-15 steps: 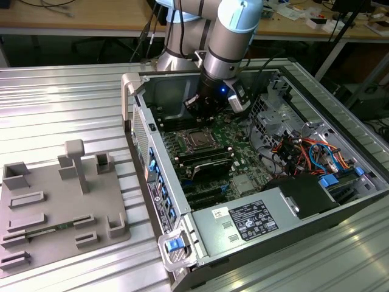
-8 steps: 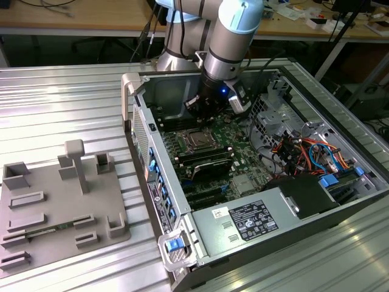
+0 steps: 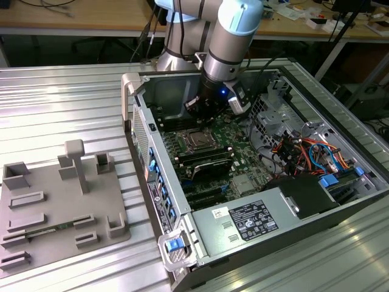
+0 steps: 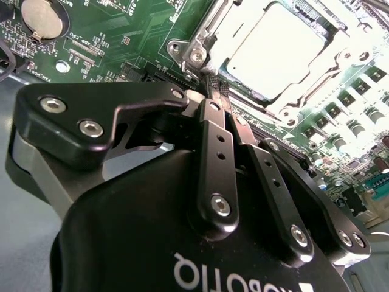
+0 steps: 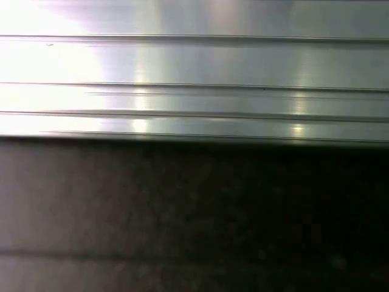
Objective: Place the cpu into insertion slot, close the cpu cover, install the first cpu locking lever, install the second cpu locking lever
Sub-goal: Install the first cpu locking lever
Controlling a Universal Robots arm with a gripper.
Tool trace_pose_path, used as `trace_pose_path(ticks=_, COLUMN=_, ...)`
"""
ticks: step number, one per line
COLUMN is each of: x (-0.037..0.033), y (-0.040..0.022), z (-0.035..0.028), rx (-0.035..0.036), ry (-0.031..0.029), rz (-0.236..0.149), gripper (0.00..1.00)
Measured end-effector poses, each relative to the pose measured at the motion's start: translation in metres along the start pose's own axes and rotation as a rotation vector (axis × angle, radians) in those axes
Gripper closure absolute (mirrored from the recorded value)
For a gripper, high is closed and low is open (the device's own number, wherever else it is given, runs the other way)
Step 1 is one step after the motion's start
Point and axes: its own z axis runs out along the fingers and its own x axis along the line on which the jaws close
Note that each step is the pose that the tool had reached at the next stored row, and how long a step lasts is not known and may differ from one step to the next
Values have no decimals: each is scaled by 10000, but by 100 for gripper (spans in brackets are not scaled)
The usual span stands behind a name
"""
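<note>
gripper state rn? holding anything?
Gripper: shut, fingers together, nothing between them; tips at the edge of the cpu cover, which lies closed over the cpu.

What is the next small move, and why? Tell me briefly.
Probably press the shut gripper gently against the metal edge of the insertion slot. Its fingertips meet right at that edge, the cpu lies seated, and the cpu cover looks flat around it, so latching seems to be what is left.
</note>
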Motion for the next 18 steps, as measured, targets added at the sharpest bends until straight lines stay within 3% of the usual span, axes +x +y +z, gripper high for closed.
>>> trace_pose_path(ticks=9, x=-8, y=6, z=7, rx=-1, ry=-3, rz=-2, gripper=89)
trace_pose_path(ticks=18, x=-6, y=7, z=-63, rx=-3, ry=-3, rz=-1, gripper=89)
